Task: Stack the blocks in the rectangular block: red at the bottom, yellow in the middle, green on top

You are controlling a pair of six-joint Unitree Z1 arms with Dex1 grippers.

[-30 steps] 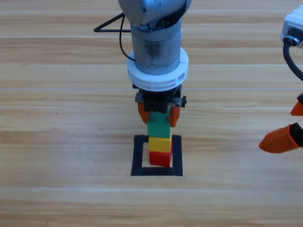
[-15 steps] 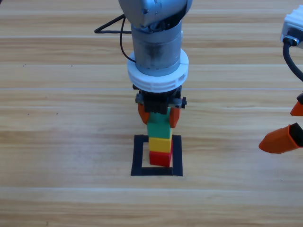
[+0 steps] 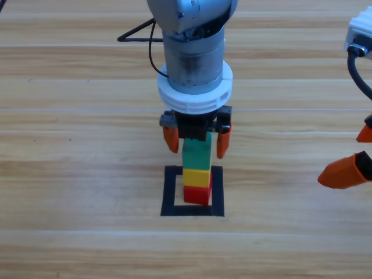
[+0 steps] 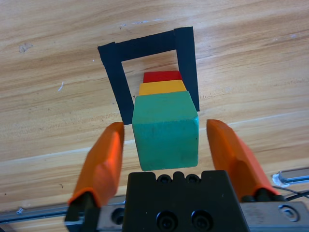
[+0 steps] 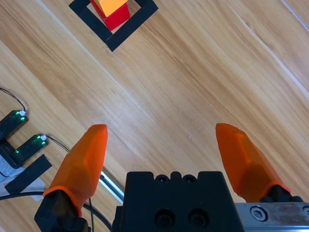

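Inside the black tape square [image 3: 170, 193] [image 4: 112, 79] stands a tower: red cube [image 3: 197, 195] at the bottom, yellow cube [image 3: 197, 178] on it, teal-green cube [image 3: 196, 155] on top. My left gripper [image 3: 196, 139] hangs over the tower, open, its orange jaws on either side of the green cube [image 4: 165, 129] with a gap on both sides. The red cube [image 4: 162, 76] and yellow cube [image 4: 162, 87] show beyond the green one. My right gripper [image 3: 356, 156] waits open at the right edge; its wrist view catches the red cube [image 5: 116, 18], the yellow cube [image 5: 110, 6] and the tape square [image 5: 133, 28].
A black cable [image 3: 138, 34] loops out from the side of the left arm. In the right wrist view, small black electronics with green lights [image 5: 19, 133] and black tape [image 5: 29, 174] lie at the table's edge.
The left gripper's jaws have spread apart, letting go of the green cube, which stays on top of the yellow one. The right arm has not moved.
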